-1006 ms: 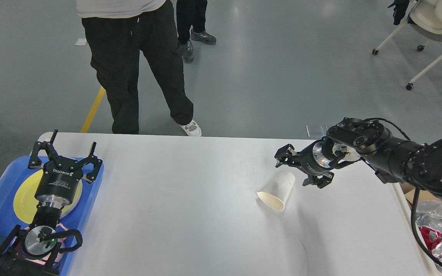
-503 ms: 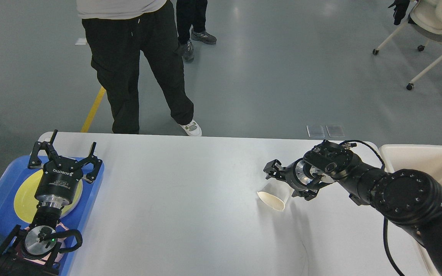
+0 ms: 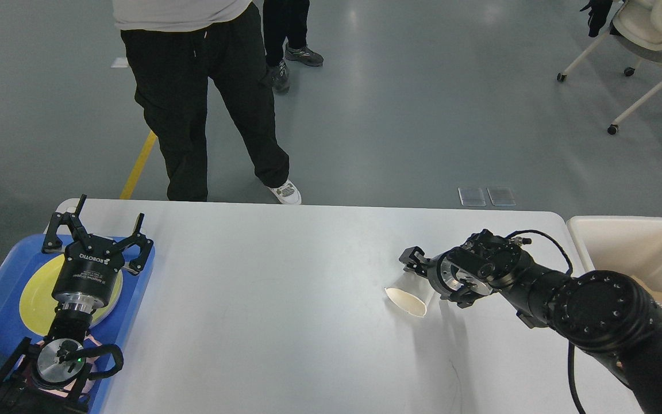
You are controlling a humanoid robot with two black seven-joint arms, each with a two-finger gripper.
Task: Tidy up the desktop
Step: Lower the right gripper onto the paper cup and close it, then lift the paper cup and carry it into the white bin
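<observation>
Head view: desktop (image 3: 285, 322) long axis runs left-right, w/ cup (image 3: 407, 293) tipped over.

Both arms are black. The left gripper (image 3: 96, 231), at eight o'clock, has thin linkage fingers on a cylindrical body printed with white "ROBOTIQ" lettering. Below it sit a silver collar, a round metal disc with a small green light, and a looped black cable. The right gripper (image 3: 423, 275) joins a silver ring; its arm is a thick matte segment dotted with small screws, trailing a thin black cable.
</observation>
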